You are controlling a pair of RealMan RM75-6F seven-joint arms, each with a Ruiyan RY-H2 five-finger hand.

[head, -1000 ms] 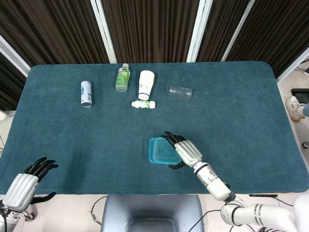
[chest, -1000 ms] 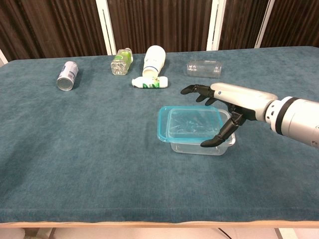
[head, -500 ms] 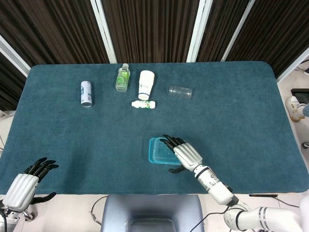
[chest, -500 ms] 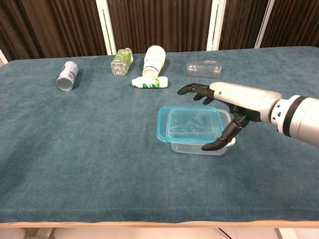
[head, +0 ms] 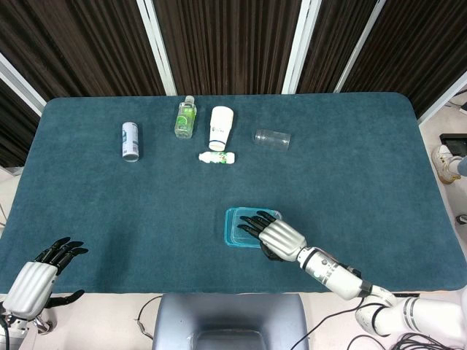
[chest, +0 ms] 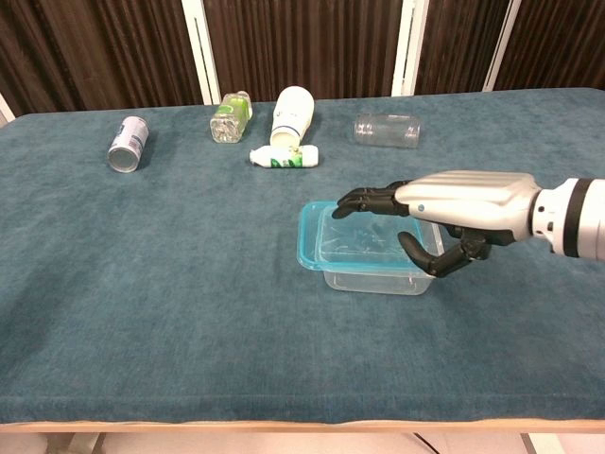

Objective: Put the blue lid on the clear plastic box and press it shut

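Near the front edge of the teal table (head: 379, 175), slightly right of centre, sits the clear plastic box (chest: 383, 274) with the blue lid (chest: 317, 241) already lying on top of it. Directly above the lid hovers the right hand (chest: 454, 203), palm down, fingers (chest: 364, 200) stretched flat toward the left, thumb curled beneath; it grasps nothing, and whether it touches the lid cannot be told. So the lid lies straight below the fingers, its long axis running left to right, in line with the outstretched hand. Far off at the front left corner, the left hand (head: 36, 277) rests spread and empty, well apart from the box. Pressing down likely falls to the right hand.
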